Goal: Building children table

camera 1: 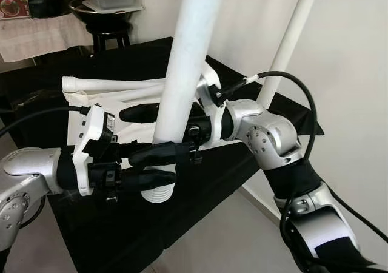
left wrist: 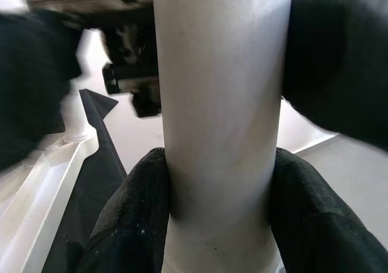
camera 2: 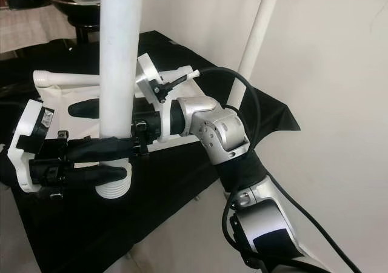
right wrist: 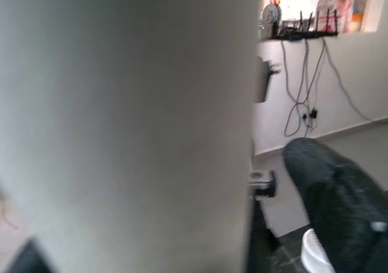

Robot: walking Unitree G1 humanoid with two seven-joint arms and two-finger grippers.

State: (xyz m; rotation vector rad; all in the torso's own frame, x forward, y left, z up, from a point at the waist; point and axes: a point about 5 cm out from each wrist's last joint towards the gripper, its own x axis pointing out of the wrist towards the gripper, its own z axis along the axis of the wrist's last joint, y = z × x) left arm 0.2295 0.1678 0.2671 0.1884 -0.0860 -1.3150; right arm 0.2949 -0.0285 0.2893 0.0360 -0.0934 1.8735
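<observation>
Two grippers at one white table leg [camera 1: 185, 67], and I've got it held upright right in front of the head camera. My left gripper [camera 1: 151, 167] is clamped around the leg low down, just above its ribbed threaded end [camera 1: 157, 195]; in the left wrist view the black fingers [left wrist: 130, 218] press in on both sides of the tube. My right gripper [camera 1: 154, 127] reaches across from the other side a little higher, one finger in front of the leg and one behind it, so I read it as open around the leg, not yet closed on it, though the right wrist view is mostly blurred white tube. Below and behind, the white tabletop [camera 1: 130, 97] lies on the black cloth [camera 1: 200, 188], with another leg [camera 1: 115, 83] lying across it and a further leg [camera 1: 291, 36] standing up at its far side. I judge I'm mid-step, carrying this leg to its socket. Next move, as I see it: swing the threaded end over a free corner of the tabletop, keep the leg plumb, lower it in and twist, regripping between the two hands. Risk is cross-threading if it tilts.
</observation>
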